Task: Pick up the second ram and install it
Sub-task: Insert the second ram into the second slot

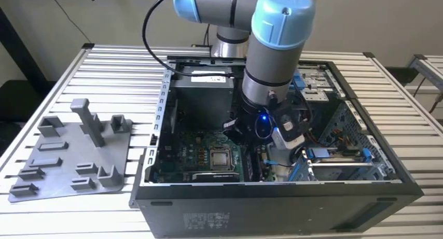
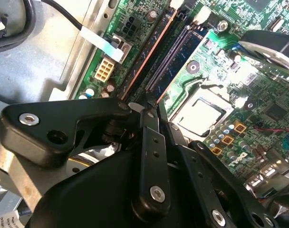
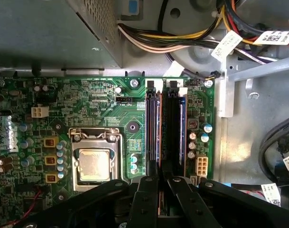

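The arm [image 1: 277, 52] reaches down into an open case [image 1: 277, 208] that lies on a slatted surface [image 1: 118, 73]. Its gripper [image 1: 258, 153] is low inside the case, over the board [image 1: 201, 156], towards the exterior view's right of the chip socket [image 1: 223, 158]. A grey tray [image 1: 69, 156] with raised holders lies on the surface at the exterior view's left of the case, well apart from the gripper.

In the first wrist view the gripper [image 3: 162, 178] sits at one end of the two long slots, which run side by side across the green board [image 3: 106, 99]. The slot [image 3: 152, 133] nearer the socket [image 3: 93, 164] shows a thin orange and blue line along it. Just beside it, on the side away from the socket, a dark ram [image 3: 170, 133] stands on edge. It runs in line with the gripper, and its near end passes under the gripper's tip. Small capacitors [image 3: 197, 137] and a white plug [image 3: 200, 166] are just past the ram, at the board's edge. A grey supply box [image 3: 49, 28] and a bundle of coloured wires [image 3: 173, 40] lie beyond the far ends of the slots.

In the second wrist view the gripper [image 2: 151, 99] again meets the near end of the slots. The ram [image 2: 145, 47] shows as a dark strip with a copper-coloured edge facing the other slot [image 2: 170, 57] and the socket [image 2: 201, 109].

Whether the gripper is clamped on the ram, or the ram is seated in its slot, cannot be told from these views.
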`<state>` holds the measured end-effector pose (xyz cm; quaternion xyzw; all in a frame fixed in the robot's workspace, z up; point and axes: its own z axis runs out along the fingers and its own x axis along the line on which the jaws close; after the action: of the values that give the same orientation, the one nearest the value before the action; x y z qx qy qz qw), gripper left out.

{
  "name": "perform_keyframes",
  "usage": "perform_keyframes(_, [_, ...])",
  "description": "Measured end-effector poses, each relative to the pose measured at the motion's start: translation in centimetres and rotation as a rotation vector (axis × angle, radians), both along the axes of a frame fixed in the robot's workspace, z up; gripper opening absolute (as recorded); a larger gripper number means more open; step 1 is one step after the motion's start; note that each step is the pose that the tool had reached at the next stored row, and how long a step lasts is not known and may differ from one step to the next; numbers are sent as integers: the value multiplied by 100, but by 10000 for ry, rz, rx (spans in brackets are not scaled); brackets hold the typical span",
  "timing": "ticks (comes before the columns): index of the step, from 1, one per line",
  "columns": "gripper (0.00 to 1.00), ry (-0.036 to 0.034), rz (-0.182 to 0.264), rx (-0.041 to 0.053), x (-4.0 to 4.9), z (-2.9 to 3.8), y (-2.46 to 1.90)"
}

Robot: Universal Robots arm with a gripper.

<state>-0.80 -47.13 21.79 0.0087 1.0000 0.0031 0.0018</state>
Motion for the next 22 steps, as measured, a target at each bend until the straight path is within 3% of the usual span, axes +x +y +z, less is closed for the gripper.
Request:
perform_keyframes(11, [14,-1,140,10,1,-3,1])
perform_keyframes(17, [14,-1,138,135,0,-7,0])
perform_keyframes(22, [14,1,138,136,1,-37,1])
